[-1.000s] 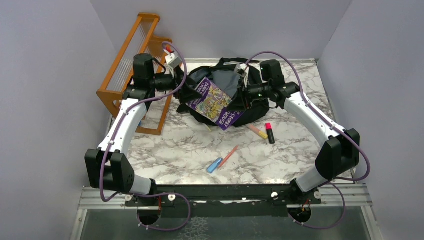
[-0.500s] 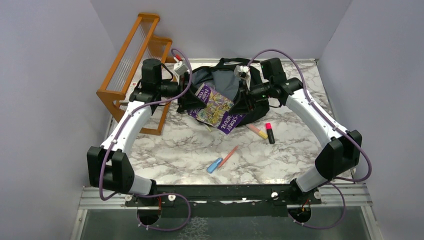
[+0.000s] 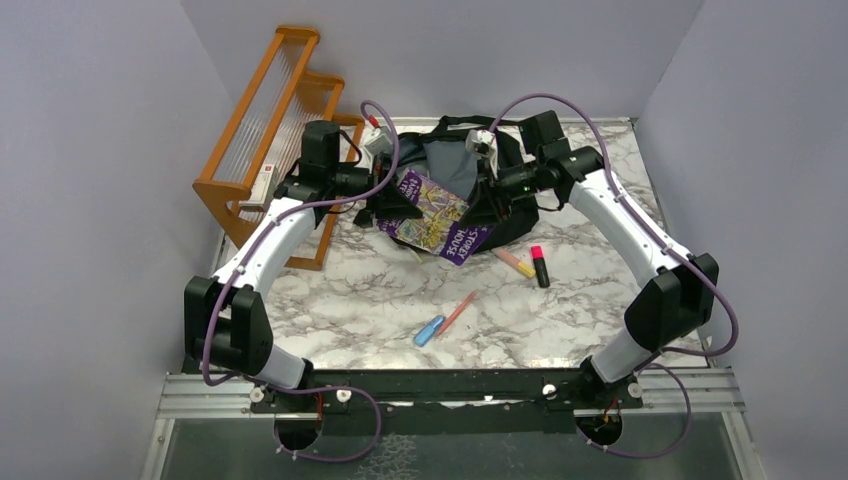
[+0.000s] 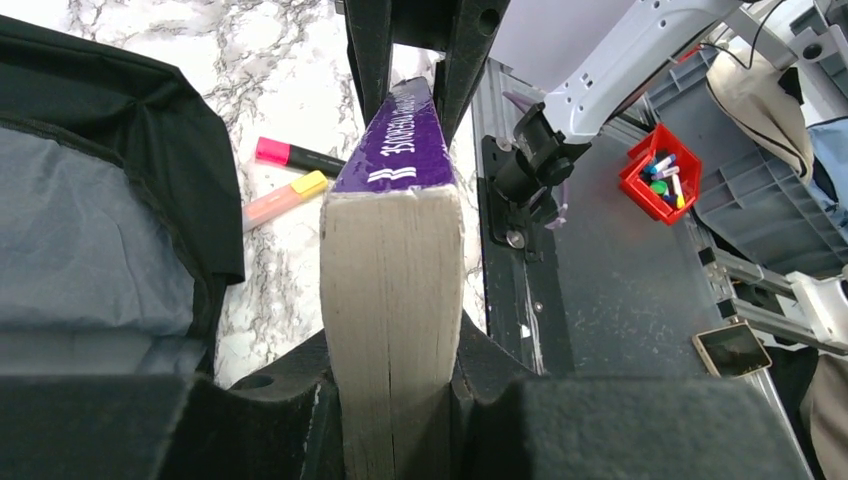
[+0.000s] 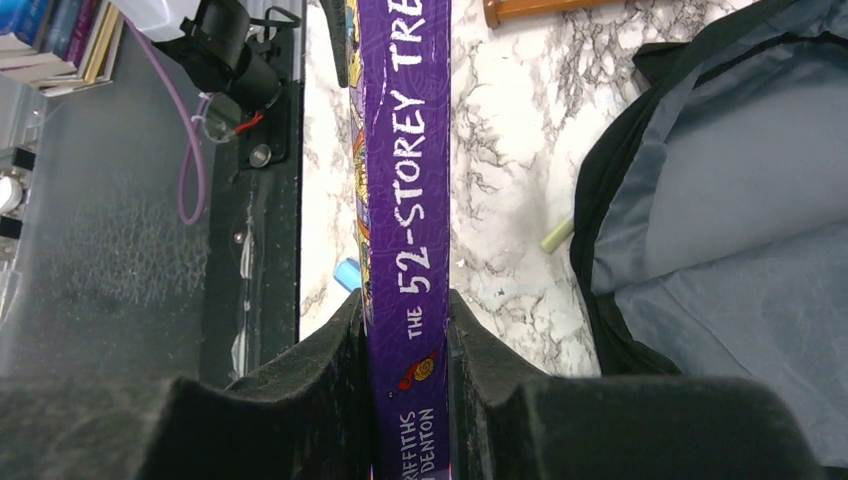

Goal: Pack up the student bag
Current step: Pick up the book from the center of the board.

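While left gripper and right gripper pinch purple book, marble tabletop holds pens, maybe highlighters, btwn grey walls.

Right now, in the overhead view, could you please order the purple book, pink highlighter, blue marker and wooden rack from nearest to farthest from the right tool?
1. purple book: clamped in the right tool.
2. pink highlighter: toward the bases, slightly right.
3. blue marker: mid-table, nearer the bases.
4. wooden rack: far left side.

Overhead view from behind; wrist views close on book.
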Tool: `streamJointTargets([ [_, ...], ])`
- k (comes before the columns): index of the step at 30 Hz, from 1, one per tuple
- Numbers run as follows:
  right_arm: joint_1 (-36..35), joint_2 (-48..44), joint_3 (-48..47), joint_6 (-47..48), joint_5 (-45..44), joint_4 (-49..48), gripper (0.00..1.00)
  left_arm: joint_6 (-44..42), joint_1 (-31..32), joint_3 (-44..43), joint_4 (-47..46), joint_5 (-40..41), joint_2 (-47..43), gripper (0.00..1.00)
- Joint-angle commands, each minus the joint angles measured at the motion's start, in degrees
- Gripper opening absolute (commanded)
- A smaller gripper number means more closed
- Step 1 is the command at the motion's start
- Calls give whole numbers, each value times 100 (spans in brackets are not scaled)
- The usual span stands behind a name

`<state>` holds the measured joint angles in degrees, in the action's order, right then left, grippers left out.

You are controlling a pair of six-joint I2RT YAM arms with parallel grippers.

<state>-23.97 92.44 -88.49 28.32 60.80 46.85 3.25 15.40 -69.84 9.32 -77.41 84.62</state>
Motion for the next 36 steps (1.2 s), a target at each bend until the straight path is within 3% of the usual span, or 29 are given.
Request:
streamJointTargets([
  [1, 1, -236, -33, -332, -536, -472, 13, -172, 29, -56, -20, -134, -72, 0],
  [5, 0, -652, 490, -1190, -1757, -1544, 43, -605, 20, -271, 455, 574, -88, 0],
  [10, -2, -1307, 1467, -2715, -3728, -3453, 58, -611, -195, -347, 607, 1539, -220, 0],
  [14, -1, -1347, 1724, -3433, -4212, -3869, 64, 27, -513, -154, 9, 1709, -304, 0],
  [21, -14, -915, 1698, -3737, -4480, -3959, 68, 573, -896, -161, -42, 3239, -583, 0],
  [26, -313, -91, 1076, -3407, -5035, -3636, 69, 1150, -1002, 106, -238, 4813, -973, 0],
  [36, -909, 1863, -366, -2891, -6003, -3125, 76, 1646, -1004, -31, -283, 5678, -1018, 0],
])
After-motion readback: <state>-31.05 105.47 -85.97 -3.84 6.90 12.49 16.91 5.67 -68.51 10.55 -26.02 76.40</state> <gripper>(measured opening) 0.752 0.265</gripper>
